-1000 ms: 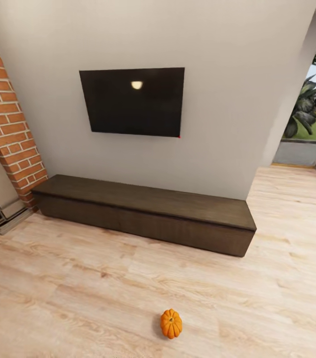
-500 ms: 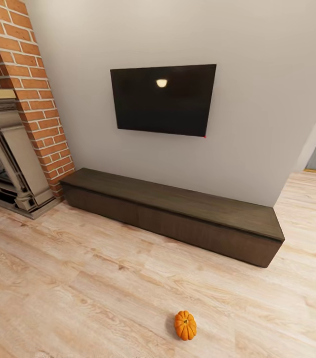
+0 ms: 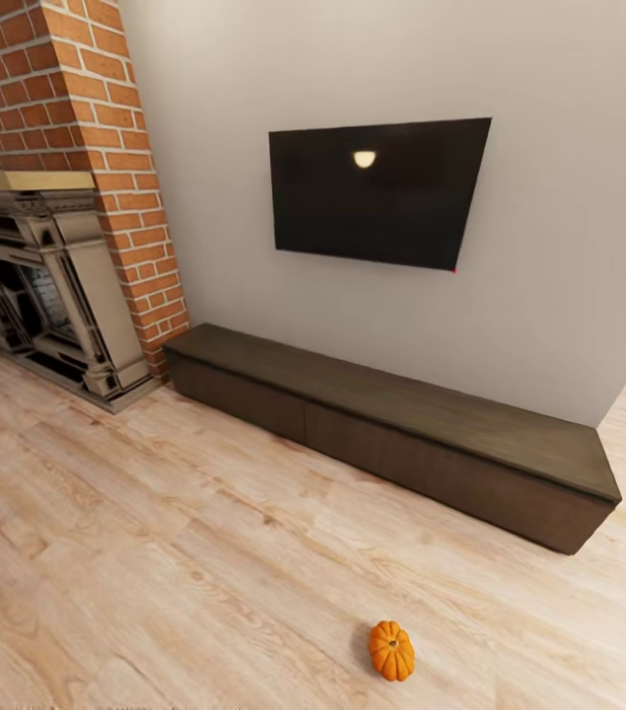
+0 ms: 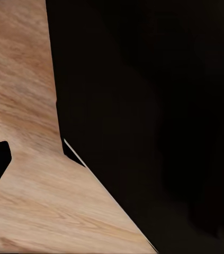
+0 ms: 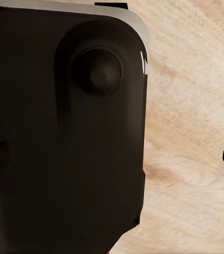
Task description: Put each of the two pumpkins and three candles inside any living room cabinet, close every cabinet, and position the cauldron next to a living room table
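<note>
**Pumpkin on the floor, cabinet shut**

In front of the cabinet (image 3: 391, 429), out on the wooden floor (image 3: 155, 552), one pumpkin (image 3: 391, 651) is sitting upright, well apart from the cabinet's drawer fronts. I am judging this as the approach stage: nothing is stowed that I can see, the fronts are all sitting flush, and I am seeing no candles or cauldron here.

The wrist views are giving me dark robot bodywork against floorboards, so I cannot tell how far either gripper is parted or whether it is carrying anything.

The next move, as I am reading it, calls for closing on the pumpkin and reaching low to floor level.

Room is looking generous: bare boards are lying between pumpkin and cabinet. Beyond the cabinet's far end the fireplace (image 3: 46, 286) and its brick column (image 3: 105, 148) are standing, and above the cabinet a television (image 3: 377, 192) is hanging on the wall.
</note>
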